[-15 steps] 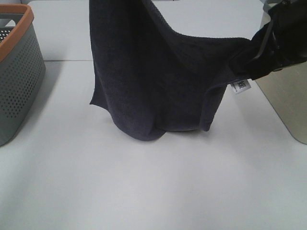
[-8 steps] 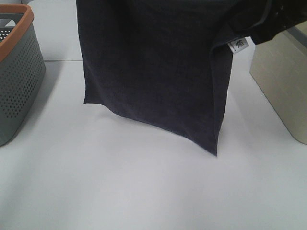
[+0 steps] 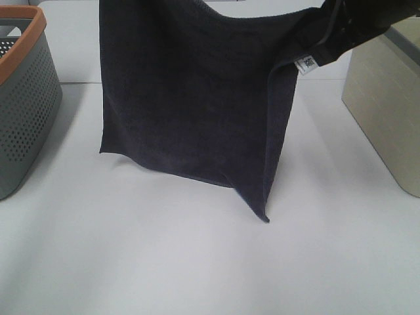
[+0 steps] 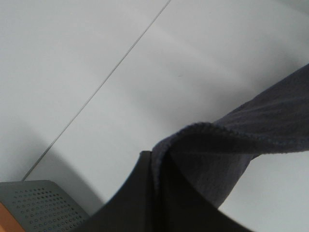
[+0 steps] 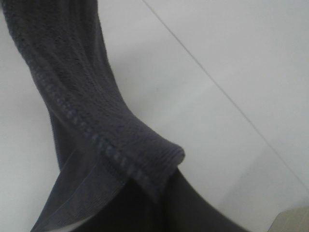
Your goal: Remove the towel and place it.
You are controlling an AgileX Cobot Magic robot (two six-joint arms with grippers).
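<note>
A dark navy towel (image 3: 190, 92) hangs spread like a sheet above the white table (image 3: 197, 262). Its lowest corner (image 3: 265, 218) reaches down to about the table top. My right gripper (image 3: 338, 29) is shut on the towel's upper right corner, beside a white label (image 3: 306, 62). The right wrist view shows that corner (image 5: 145, 164) pinched in the gripper (image 5: 154, 191). My left gripper (image 4: 154, 166) is shut on the other upper corner (image 4: 203, 145). It is above the exterior view's top edge.
A grey perforated basket with an orange rim (image 3: 20, 98) stands at the left edge and also shows in the left wrist view (image 4: 43, 208). A beige box (image 3: 387, 111) stands at the right. A seam line (image 3: 79, 83) crosses the table.
The towel was already hanging and has gone from crumpled at the bottom to a flat hanging sheet. The right gripper has risen and shifted left with its corner.
</note>
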